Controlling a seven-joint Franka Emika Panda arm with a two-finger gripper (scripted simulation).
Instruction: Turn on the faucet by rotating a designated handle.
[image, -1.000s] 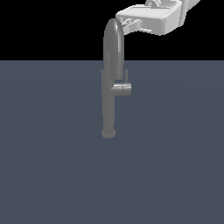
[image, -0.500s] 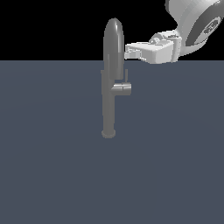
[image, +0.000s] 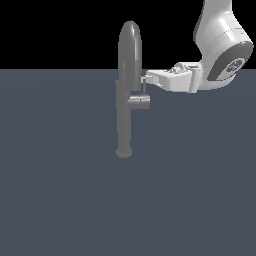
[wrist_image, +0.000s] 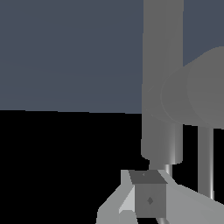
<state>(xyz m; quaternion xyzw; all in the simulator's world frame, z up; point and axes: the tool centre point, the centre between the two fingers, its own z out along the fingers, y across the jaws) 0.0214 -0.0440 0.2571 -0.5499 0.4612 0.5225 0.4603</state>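
The faucet (image: 127, 85) is a tall grey column with a rounded top, standing on a small round base on the floor. Its handle (image: 139, 101) is a short horizontal stub on the side toward the exterior view's right, with a thin pin (image: 144, 88) rising from it. My gripper (image: 144, 79) reaches in from the exterior view's right, its tips at the top of that pin, close against the column. In the wrist view the fingers (wrist_image: 148, 197) appear as one closed block with no gap, close to the faucet (wrist_image: 162, 65) and the handle (wrist_image: 197, 94).
A flat dark blue-grey floor (image: 60, 190) spreads around the faucet base. My white arm (image: 220, 45) comes down from the upper part of the exterior view's right.
My gripper has come down from beside the faucet's arched top to the level just above the handle, closing in on the column. The faucet and handle look unmoved.
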